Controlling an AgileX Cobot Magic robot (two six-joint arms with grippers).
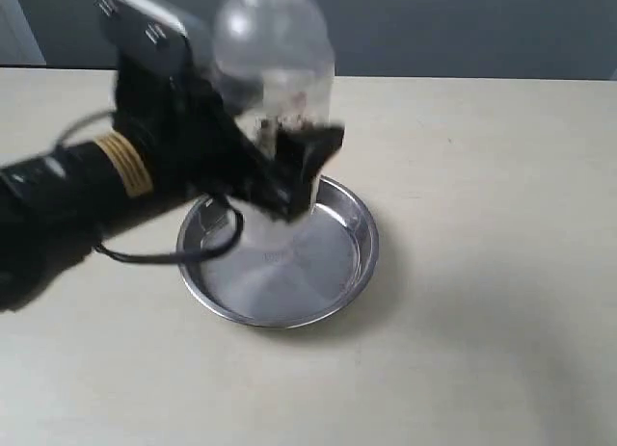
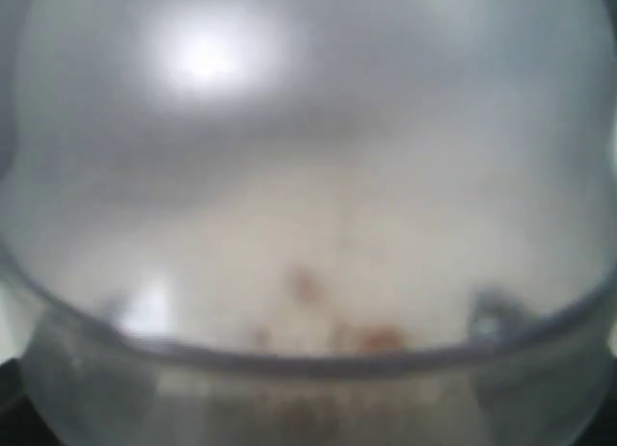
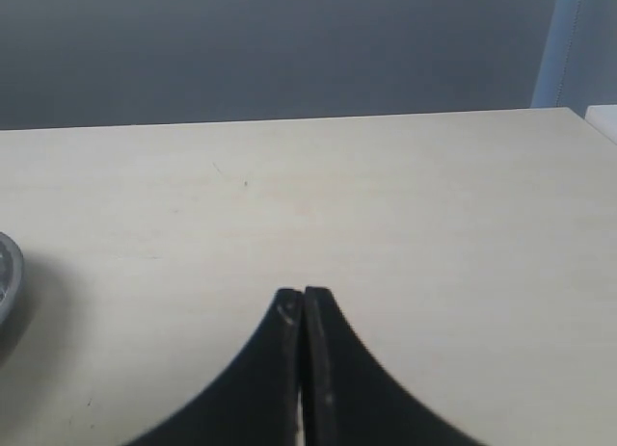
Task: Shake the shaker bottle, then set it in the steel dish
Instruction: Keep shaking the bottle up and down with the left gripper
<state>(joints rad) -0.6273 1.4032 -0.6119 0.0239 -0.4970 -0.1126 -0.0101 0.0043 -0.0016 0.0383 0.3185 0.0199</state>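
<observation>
shaker bottle [image 1: 275,41], blurred, upright, clamped in left fingers [image 1: 310,149] above steel dish [image 1: 362,239] on bench [image 1: 482,273]; right fingers [image 3: 328,369] pressed together, empty.

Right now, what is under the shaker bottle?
The left end effector holds the shaker bottle in the air. Below it in the exterior view sits the steel dish, its visible floor bare. The end effector covers part of the dish's far rim, so that part stays unseen.
</observation>
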